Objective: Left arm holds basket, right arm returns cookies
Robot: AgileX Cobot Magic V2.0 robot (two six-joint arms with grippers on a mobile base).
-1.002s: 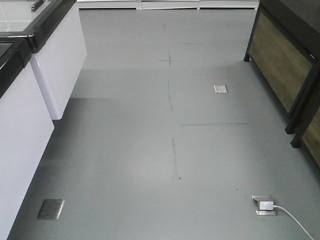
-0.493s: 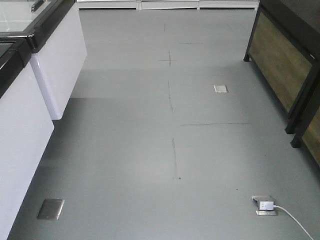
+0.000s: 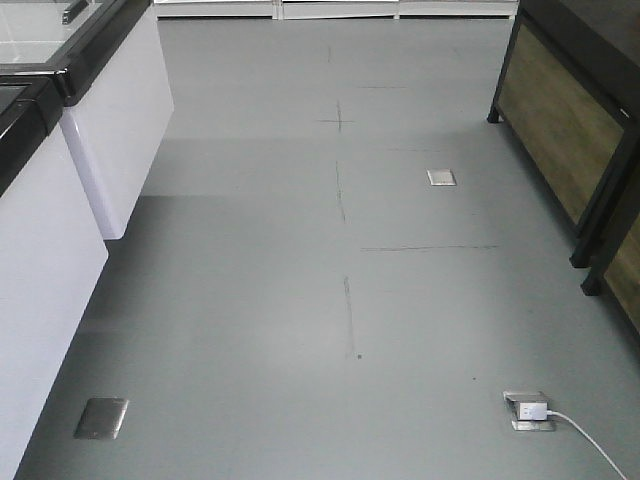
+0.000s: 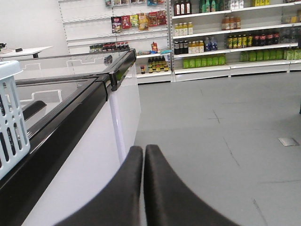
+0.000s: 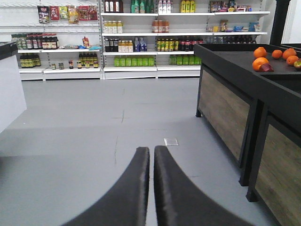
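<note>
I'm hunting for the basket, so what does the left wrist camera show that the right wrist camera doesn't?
Only the left wrist view shows a corner of the basket at the left edge, next to the black-rimmed freezer. Only the right wrist view shows a dark stand with oranges on top. Both show grey floor, stocked shelves at the back, and an end effector at the bottom: the left end effector and right end effector, each shut and empty. Neither shows the cookies.

No legible lettering anywhere, shelf bottles too distant.
</note>
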